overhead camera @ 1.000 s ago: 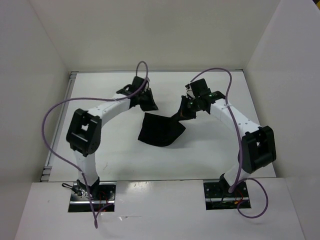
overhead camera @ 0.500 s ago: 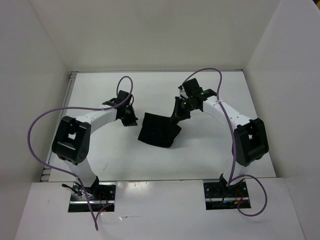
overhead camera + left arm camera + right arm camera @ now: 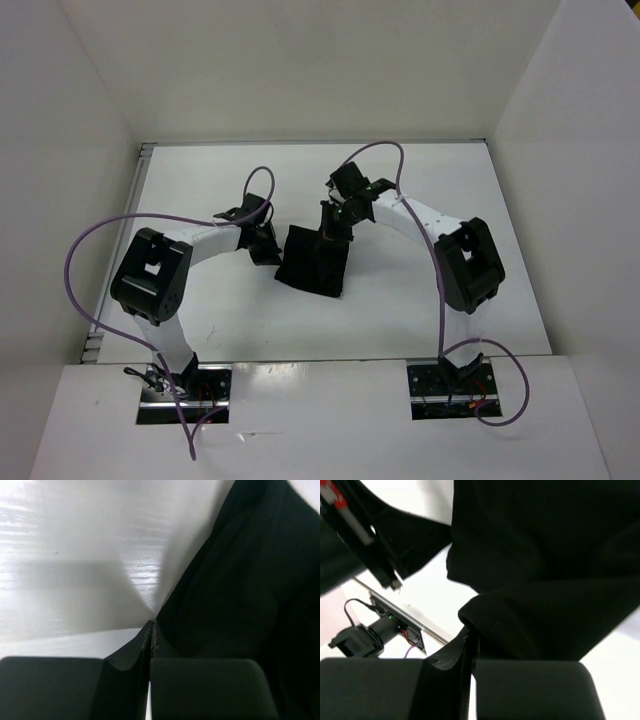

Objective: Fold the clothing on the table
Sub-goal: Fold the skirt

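The clothing is a dark, four-sided piece on the white table, and the table's middle lies beneath it. Its lower part lies on the surface, while its far edge is drawn up into a narrow peak.

The right gripper sits at that raised far edge of the clothing. In the right wrist view, its 2 fingers are pressed together with a rolled fold of the black fabric caught at their tips. The rest of the cloth hangs away beyond them in broad folds.

The left gripper is low over the table, just beside the clothing's left edge. In the left wrist view, its 2 fingers are closed flat against each other, with their tips right at the border of the fabric. Whether any cloth is pinched between them cannot be told. The garment fills the right half of that view, and bare tabletop fills the left.
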Available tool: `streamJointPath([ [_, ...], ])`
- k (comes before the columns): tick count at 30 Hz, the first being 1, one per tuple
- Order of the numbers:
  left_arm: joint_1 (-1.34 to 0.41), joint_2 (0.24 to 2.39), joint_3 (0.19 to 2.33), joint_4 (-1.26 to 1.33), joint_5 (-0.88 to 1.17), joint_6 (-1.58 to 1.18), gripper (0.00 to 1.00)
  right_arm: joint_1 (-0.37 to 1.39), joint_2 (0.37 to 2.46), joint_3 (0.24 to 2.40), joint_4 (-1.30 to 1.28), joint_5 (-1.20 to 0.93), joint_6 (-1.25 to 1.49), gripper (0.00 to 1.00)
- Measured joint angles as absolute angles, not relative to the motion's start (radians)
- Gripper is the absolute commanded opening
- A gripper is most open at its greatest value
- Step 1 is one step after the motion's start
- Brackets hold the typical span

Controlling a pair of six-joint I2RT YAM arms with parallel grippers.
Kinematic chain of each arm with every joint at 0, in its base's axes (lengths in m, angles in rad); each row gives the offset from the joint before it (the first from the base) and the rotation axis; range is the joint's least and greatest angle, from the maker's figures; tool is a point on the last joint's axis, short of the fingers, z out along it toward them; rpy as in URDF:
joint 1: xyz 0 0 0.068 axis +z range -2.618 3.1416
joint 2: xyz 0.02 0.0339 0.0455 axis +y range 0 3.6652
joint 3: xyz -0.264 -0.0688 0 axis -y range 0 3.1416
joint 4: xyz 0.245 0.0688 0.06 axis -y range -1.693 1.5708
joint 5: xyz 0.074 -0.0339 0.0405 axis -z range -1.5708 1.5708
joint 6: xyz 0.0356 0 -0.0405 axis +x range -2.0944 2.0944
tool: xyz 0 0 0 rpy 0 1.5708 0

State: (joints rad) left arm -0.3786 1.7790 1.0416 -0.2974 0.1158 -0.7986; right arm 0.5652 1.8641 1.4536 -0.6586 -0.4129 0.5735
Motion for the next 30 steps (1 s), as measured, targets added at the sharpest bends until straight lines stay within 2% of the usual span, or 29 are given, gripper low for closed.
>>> streamJointPath([
  [30, -0.383, 1.779, 1.018, -0.276, 0.155, -0.819, 0.0, 0.602, 2.146, 1.673, -0.614, -0.49, 0.636, 0.01],
])
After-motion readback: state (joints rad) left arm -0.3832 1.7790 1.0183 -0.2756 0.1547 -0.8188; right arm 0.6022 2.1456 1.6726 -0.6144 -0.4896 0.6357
